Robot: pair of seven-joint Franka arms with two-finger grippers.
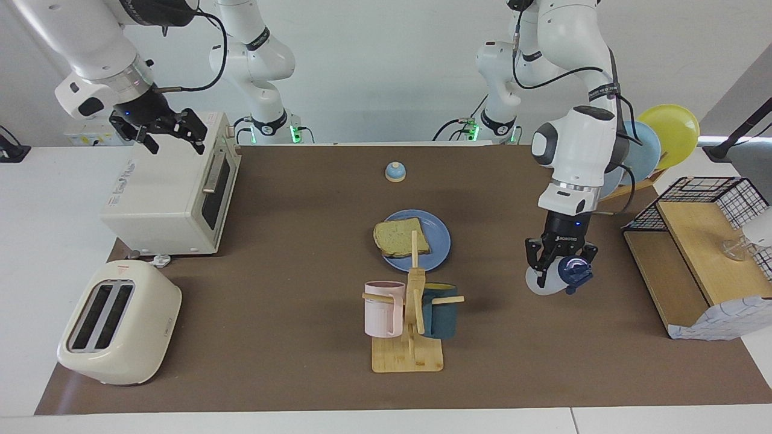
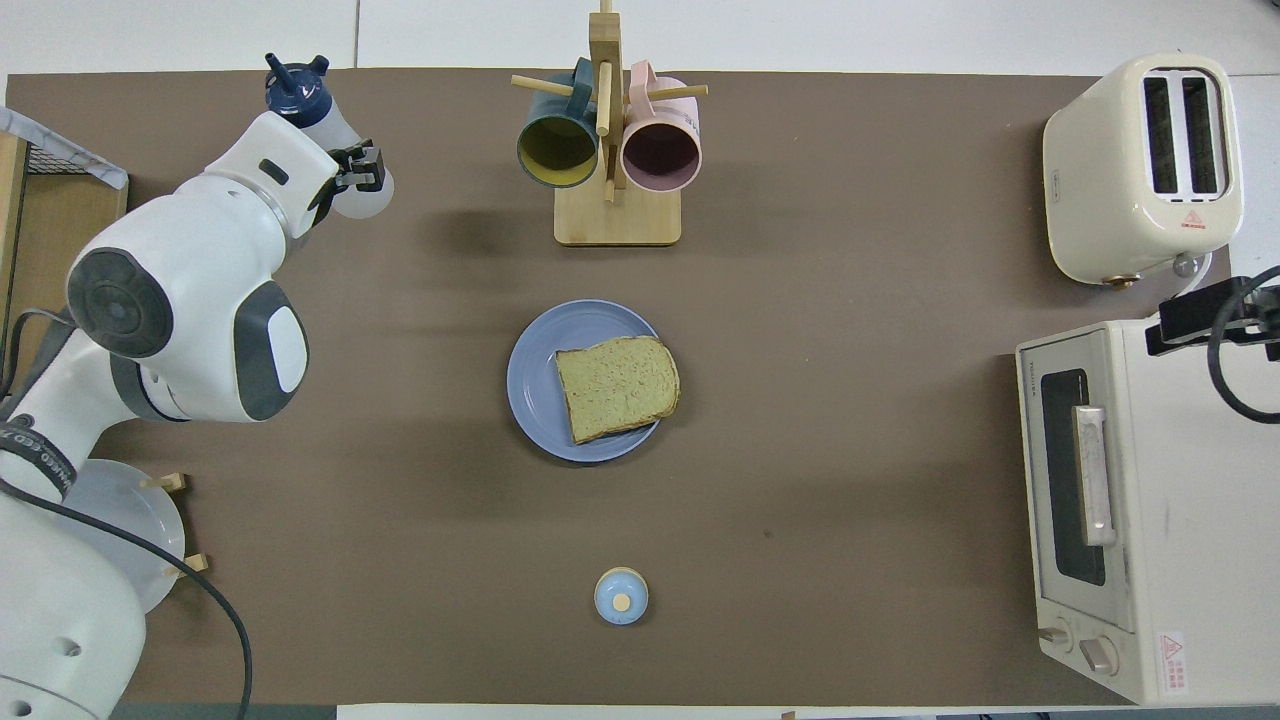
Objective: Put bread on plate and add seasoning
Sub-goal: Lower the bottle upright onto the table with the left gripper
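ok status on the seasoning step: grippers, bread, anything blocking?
Left gripper shut on seasoning bottle, tilted, toward the left arm's table end. Right gripper waits over toaster oven. Bread on plate. Mug rack beside plate.

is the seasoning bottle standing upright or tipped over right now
Tipped. The seasoning bottle leans with its cap out sideways, gripped by the left gripper.

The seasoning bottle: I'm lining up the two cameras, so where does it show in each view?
Facing view: the seasoning bottle sits tilted in the left gripper, toward the left arm's end of the table.
Overhead view: the bottle is near the top corner.
Shared landmark: the mug rack, beside it in both.
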